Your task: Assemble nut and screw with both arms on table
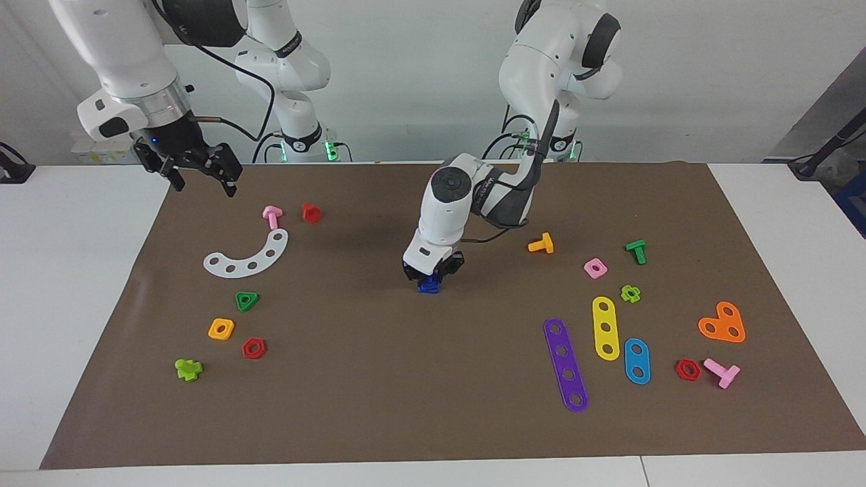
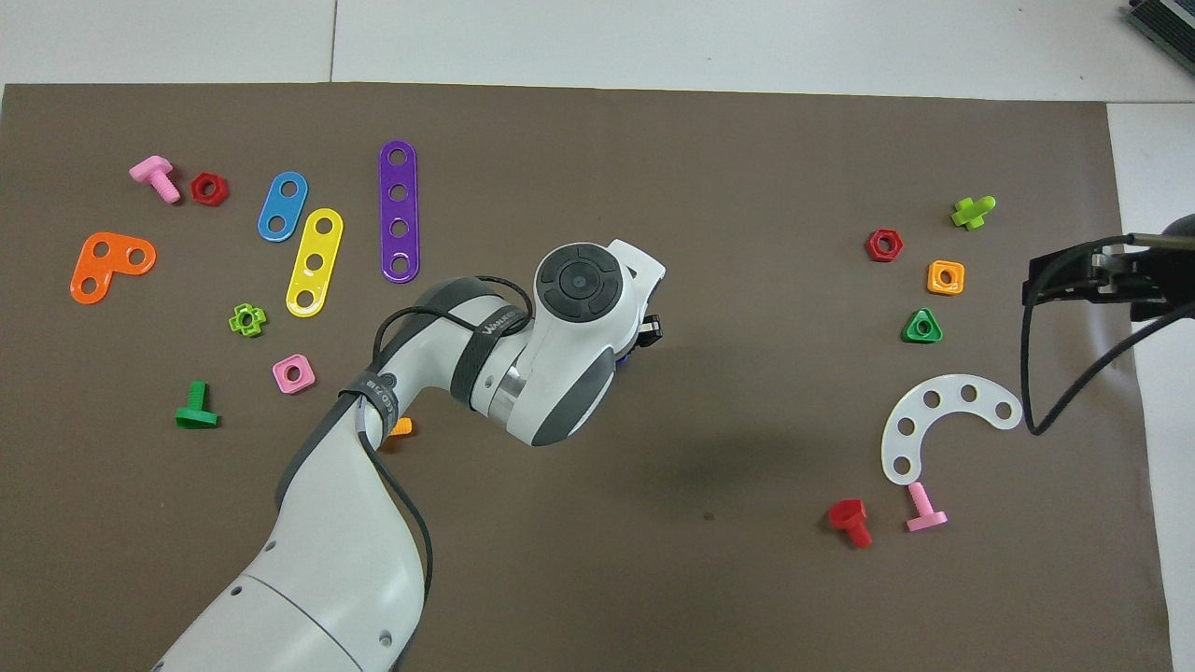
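Observation:
My left gripper (image 1: 431, 273) is low over the middle of the brown mat (image 1: 433, 406), shut on a dark blue piece (image 1: 428, 286) that rests on the mat under the fingers. Whether it is the screw or the dark blue nut cannot be told. In the overhead view the left arm's wrist hides most of it and only a blue sliver (image 2: 624, 357) shows beside the left gripper (image 2: 640, 340). My right gripper (image 1: 204, 184) waits open and empty above the mat's edge at the right arm's end, and it also shows in the overhead view (image 2: 1038, 280).
Near the right arm's end lie a white curved strip (image 1: 247, 257), pink bolt (image 1: 272, 216), red bolt (image 1: 311, 212), green triangular nut (image 1: 247, 301), orange square nut (image 1: 221, 329) and red nut (image 1: 254, 348). Toward the left arm's end lie an orange bolt (image 1: 541, 244), pink square nut (image 1: 595, 268) and coloured strips (image 1: 565, 364).

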Controlling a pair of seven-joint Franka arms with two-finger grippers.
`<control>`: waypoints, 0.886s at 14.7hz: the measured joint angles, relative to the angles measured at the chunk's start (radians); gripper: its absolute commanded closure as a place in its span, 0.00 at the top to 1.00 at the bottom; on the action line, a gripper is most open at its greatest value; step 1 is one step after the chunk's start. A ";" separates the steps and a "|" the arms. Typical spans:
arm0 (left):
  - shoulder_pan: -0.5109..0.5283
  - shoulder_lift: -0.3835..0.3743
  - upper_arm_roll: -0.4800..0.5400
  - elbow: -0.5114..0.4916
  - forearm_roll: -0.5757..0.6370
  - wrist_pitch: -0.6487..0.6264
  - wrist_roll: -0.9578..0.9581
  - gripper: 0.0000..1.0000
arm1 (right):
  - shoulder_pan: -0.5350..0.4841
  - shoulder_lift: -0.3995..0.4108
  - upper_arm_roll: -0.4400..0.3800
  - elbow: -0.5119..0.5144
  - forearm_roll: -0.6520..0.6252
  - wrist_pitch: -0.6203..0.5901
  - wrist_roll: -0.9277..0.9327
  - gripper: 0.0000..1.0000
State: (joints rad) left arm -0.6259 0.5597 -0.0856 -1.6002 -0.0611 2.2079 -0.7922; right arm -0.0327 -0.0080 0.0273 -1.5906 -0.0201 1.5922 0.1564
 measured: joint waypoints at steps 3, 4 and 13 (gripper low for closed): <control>0.000 0.000 0.004 0.007 0.010 -0.002 0.000 1.00 | 0.000 0.000 0.000 -0.001 0.000 0.000 0.000 1.00; 0.002 0.001 0.009 0.023 0.010 -0.010 0.000 1.00 | 0.000 -0.001 0.000 -0.001 0.000 0.000 0.000 1.00; 0.302 -0.215 0.032 0.192 0.011 -0.431 0.276 1.00 | 0.000 -0.002 0.000 -0.002 0.000 0.000 0.000 1.00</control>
State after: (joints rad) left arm -0.3239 0.3448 -0.0538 -1.4083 -0.0502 1.7766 -0.5165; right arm -0.0327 -0.0098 0.0273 -1.5926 -0.0201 1.5923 0.1564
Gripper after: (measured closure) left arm 0.000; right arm 0.000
